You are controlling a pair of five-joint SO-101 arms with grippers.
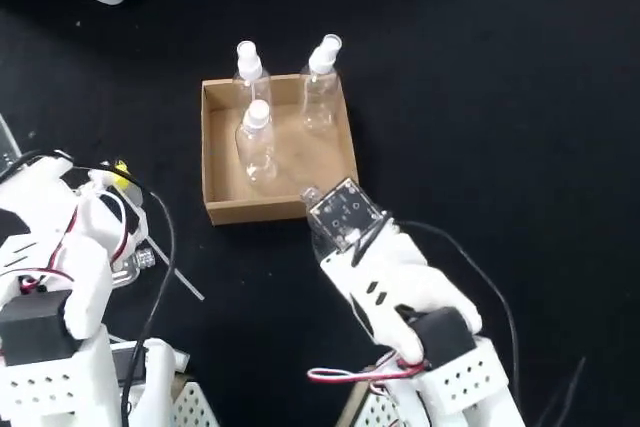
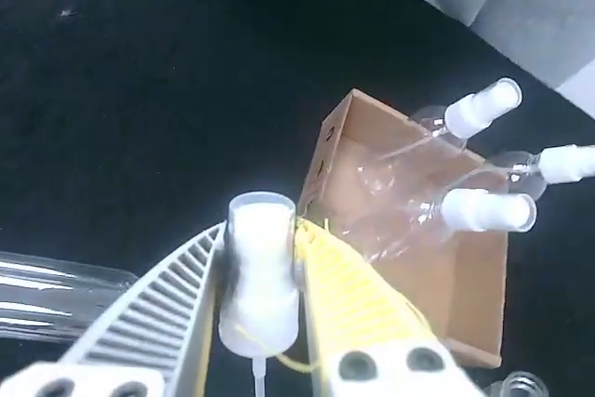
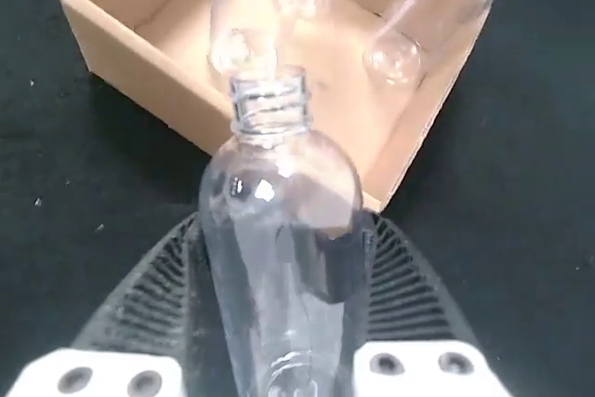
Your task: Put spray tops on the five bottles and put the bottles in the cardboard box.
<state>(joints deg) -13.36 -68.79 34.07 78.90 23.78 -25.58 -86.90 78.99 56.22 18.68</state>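
High view: the cardboard box (image 1: 213,152) holds three capped bottles (image 1: 257,142) upright; an uncapped bottle (image 1: 310,193) is at its 5 o'clock corner.
Left wrist view: left gripper (image 2: 263,230) clamped on a spray top (image 2: 260,276).
Right wrist view: right gripper (image 3: 279,230) clamped on the uncapped bottle.

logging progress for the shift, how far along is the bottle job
Done: three capped bottles stand in the cardboard box. In hand: the right claw grips an uncapped bottle by the box, the left claw a spray top. Left: join those, box that bottle, then cap and box the bare bottle lying outside the box.
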